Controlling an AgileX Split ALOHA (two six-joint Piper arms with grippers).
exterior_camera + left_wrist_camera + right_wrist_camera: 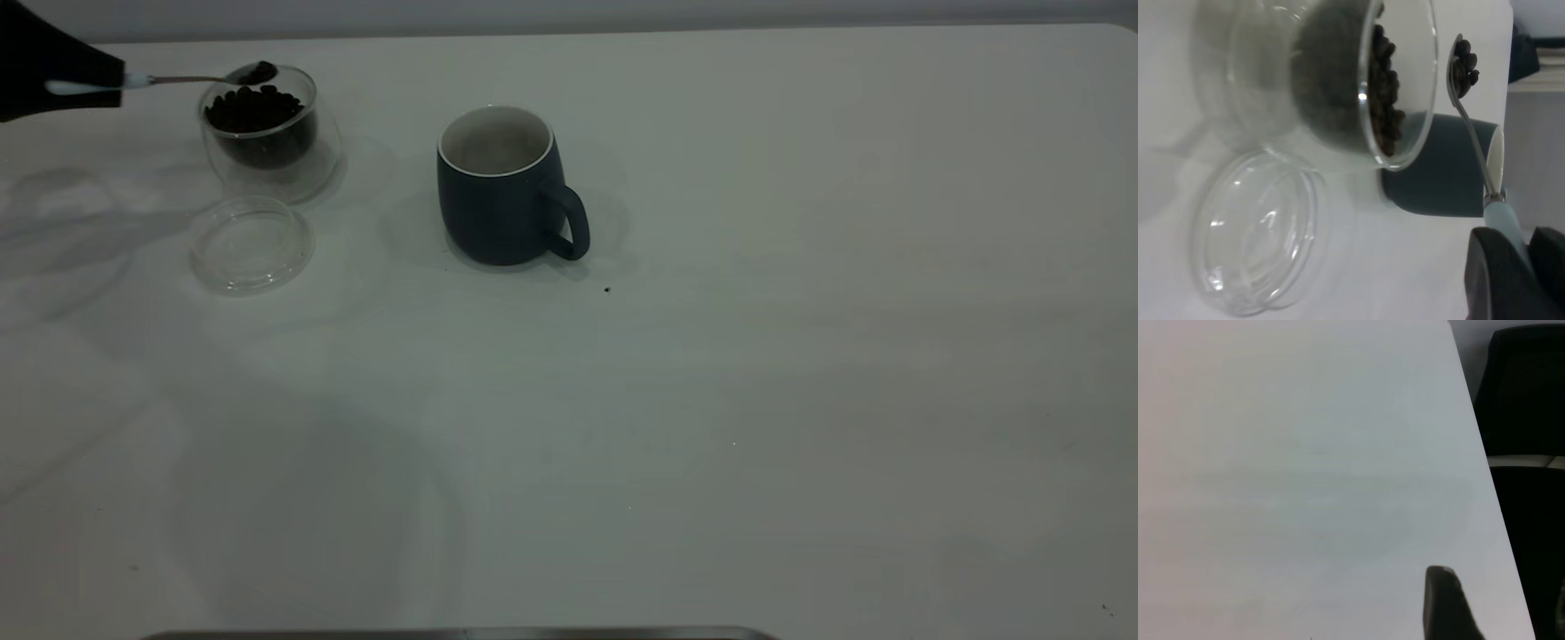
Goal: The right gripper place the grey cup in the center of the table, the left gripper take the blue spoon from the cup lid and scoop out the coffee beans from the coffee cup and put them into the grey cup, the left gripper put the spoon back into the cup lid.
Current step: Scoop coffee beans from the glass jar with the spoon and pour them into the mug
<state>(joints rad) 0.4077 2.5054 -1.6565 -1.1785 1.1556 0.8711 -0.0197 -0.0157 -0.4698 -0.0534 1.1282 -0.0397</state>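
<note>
My left gripper [62, 84] is at the far left of the table [711, 400], shut on the pale blue handle of the blue spoon [187, 79]. The spoon's bowl holds a few coffee beans [260, 71] just above the rim of the coffee cup [267, 133], which is full of beans. The empty cup lid [252, 244] lies in front of that cup. The grey cup [498, 196] stands upright near the table's middle, its handle to the right. The left wrist view shows the gripper [1515, 250], spoon [1471, 133], coffee cup [1338, 80], lid [1258, 233] and grey cup [1438, 173]. My right gripper [1501, 597] is open over bare table.
One stray bean [607, 289] lies on the table just in front and right of the grey cup. The right wrist view shows the table's edge [1485, 460] with a dark object beyond it. The table's right half and front are bare.
</note>
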